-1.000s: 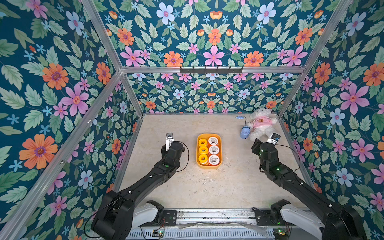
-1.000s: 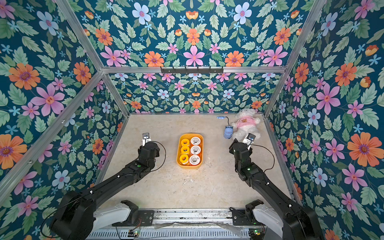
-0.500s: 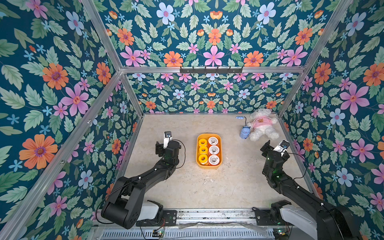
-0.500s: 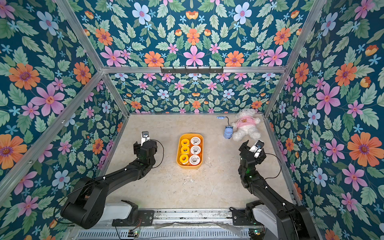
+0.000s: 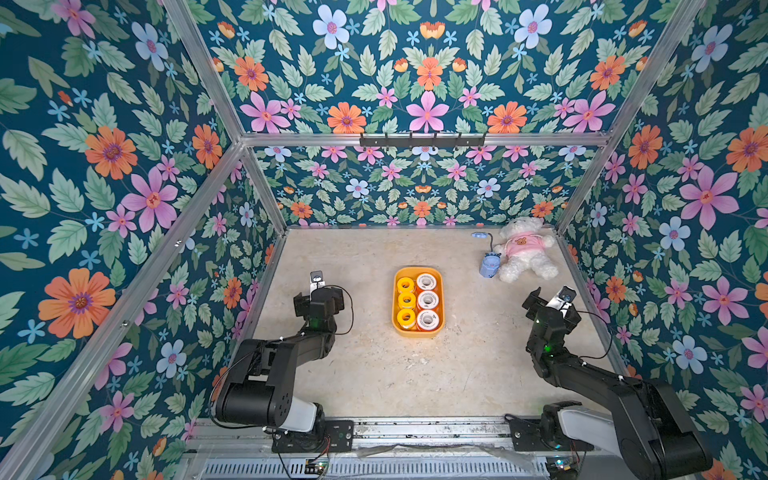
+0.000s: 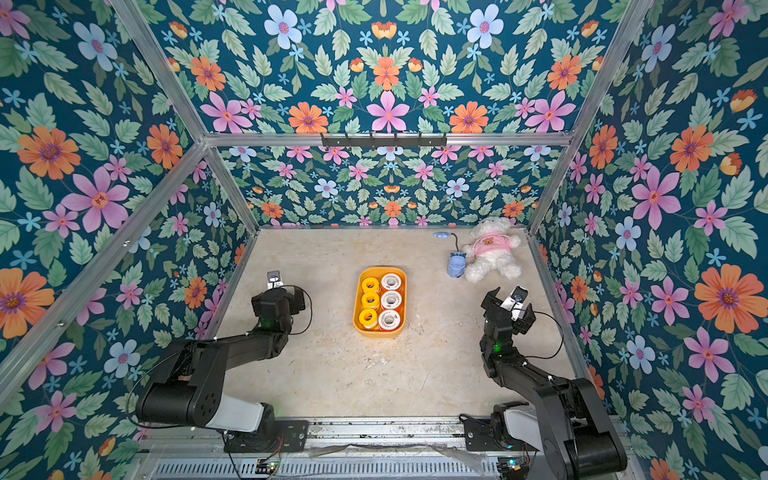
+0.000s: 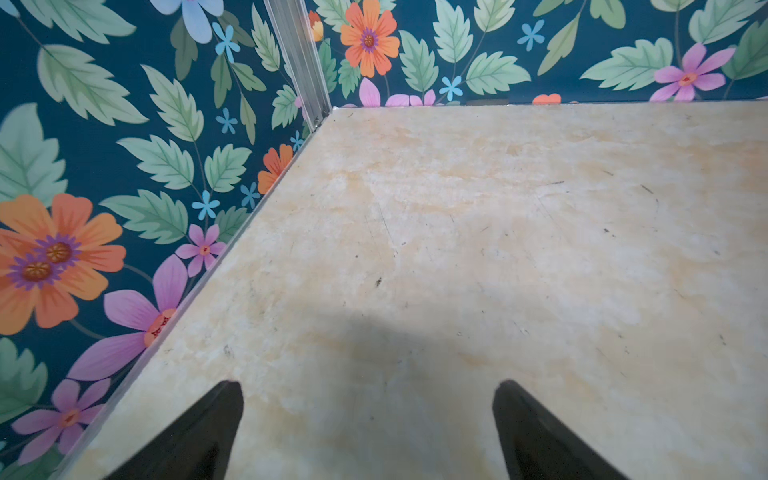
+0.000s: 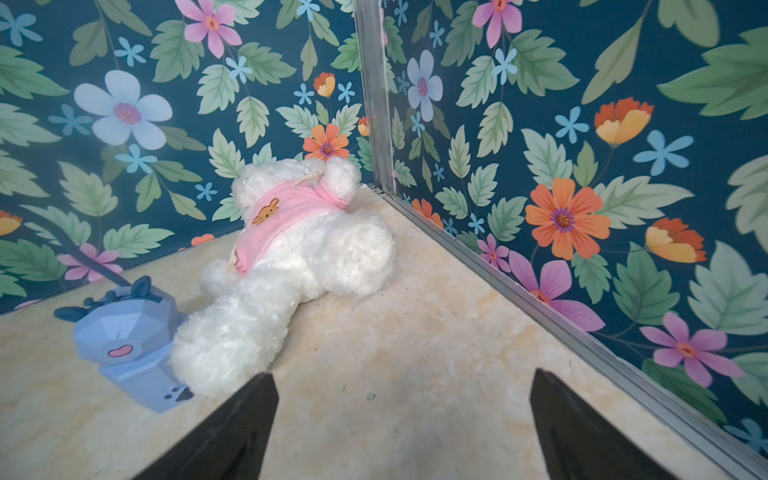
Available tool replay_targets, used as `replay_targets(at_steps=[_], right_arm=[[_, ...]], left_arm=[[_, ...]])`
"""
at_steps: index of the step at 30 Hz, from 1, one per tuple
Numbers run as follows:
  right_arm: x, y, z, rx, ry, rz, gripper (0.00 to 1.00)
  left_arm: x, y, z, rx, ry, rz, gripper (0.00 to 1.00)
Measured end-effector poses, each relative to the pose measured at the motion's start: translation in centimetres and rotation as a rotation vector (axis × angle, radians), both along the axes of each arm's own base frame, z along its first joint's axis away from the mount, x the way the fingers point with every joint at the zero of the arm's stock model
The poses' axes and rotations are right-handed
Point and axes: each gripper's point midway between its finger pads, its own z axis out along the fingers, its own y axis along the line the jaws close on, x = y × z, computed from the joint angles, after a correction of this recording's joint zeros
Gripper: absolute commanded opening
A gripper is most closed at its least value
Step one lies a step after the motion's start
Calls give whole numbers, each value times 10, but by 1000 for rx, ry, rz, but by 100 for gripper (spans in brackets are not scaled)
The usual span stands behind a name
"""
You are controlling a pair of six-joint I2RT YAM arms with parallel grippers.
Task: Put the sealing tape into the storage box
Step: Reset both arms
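Rolls of yellow and white-faced sealing tape (image 5: 427, 300) fill the shallow yellow-orange plastic storage box (image 5: 417, 333); with left hand (image 7: 368, 388) and right hand (image 8: 401, 380) both spread and empty, we should park wide of it.

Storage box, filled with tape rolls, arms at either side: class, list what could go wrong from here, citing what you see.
1. The sealing tape rolls fill the shallow storage box edge to edge; any bump to it may tip one out.
2. The open right gripper points at the teddy bear and blue gadget; moving forward could snag them.
3. The open left gripper sits near the wall; swinging outward may strike it.
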Motion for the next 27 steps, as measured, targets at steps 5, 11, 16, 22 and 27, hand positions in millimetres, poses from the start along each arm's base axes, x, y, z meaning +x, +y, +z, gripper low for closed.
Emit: replay_targets(at_steps=[5,11,16,22,27], right_arm=[[6,2,-3,-17,-7,24,99],[3,6,-11,-57,-19,70,99],[6,2,-2,-54,-62,93,99],[0,-16,-4,11,-98,102,99],[6,-5,-16,40,-81,187,99]], left_arm=[[8,-6,3,-54,-34,-79,99],[5,-1,7,-91,-76,-119,99],[1,1,11,-106,-114,-138,99],[-6,0,3,-112,-139,-166,99],[1,-4,0,-112,-163,-192,99]])
